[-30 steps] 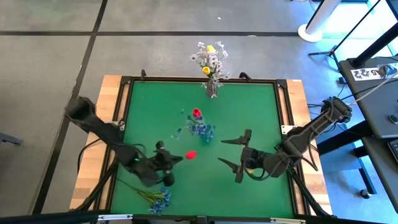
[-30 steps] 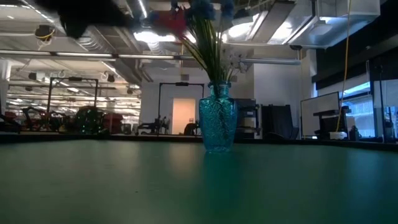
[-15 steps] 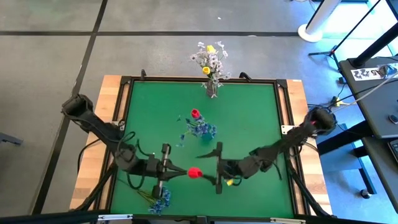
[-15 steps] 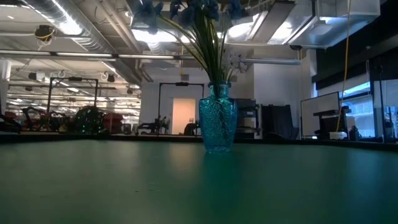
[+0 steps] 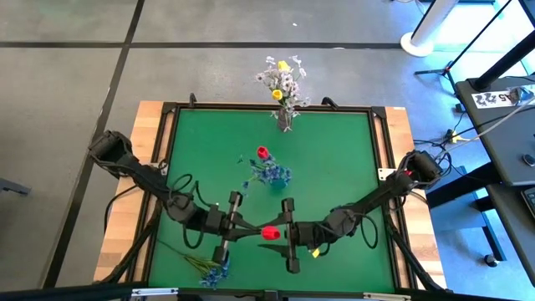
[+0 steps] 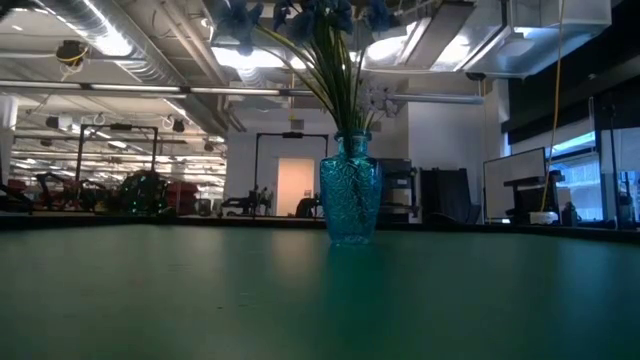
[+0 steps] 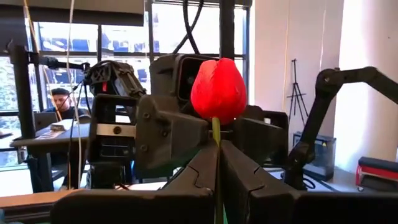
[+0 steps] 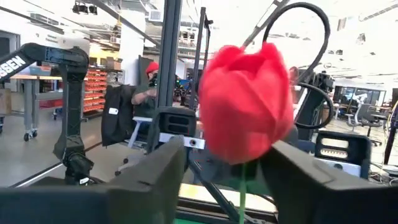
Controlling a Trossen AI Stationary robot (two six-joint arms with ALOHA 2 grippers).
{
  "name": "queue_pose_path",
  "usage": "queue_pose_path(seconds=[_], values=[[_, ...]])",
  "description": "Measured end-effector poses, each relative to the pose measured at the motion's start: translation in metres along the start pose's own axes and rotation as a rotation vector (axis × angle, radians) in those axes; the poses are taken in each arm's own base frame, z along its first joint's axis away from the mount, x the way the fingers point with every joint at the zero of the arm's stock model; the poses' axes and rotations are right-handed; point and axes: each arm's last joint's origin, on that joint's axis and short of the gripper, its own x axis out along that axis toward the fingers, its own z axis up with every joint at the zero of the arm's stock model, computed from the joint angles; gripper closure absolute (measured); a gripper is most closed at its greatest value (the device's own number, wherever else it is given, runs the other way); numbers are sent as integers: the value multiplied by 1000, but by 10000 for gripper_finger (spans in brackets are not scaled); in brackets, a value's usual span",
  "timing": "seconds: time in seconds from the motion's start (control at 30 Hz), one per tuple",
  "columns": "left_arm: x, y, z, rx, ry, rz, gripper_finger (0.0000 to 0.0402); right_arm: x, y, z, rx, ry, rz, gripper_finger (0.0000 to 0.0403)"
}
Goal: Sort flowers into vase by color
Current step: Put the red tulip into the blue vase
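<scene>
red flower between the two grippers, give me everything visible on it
The red flower is a closed tulip-like bud with smooth, fabric-like petals on a thin green stem. It is held upright above the green table, near the front edge. The left gripper is shut on the stem just below the bud. The right gripper faces it, fingers open either side of the stem, not visibly touching.

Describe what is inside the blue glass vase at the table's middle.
The blue vase holds blue flowers and one red bud on green stems. Its patterned glass hides the stem ends.
</scene>
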Motion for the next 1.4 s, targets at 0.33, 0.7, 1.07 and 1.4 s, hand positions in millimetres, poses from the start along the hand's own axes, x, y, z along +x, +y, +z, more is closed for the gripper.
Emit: queue_pose_path(seconds=[0.33,0.7,1.07,1.4], values=[[-2,-2,0,36,27,-51,358,0,-1,1,-5,10,-33,389],[-63,-24,12,63,486,-41,264,-43,-34,78,-36,242,-285,391],[-108,-56,-28,-162,857,-11,268,-102,-103,140,92,312,-410,392],[-138,-71,-35,-499,1106,54,268,-97,-131,130,79,369,-383,394]])
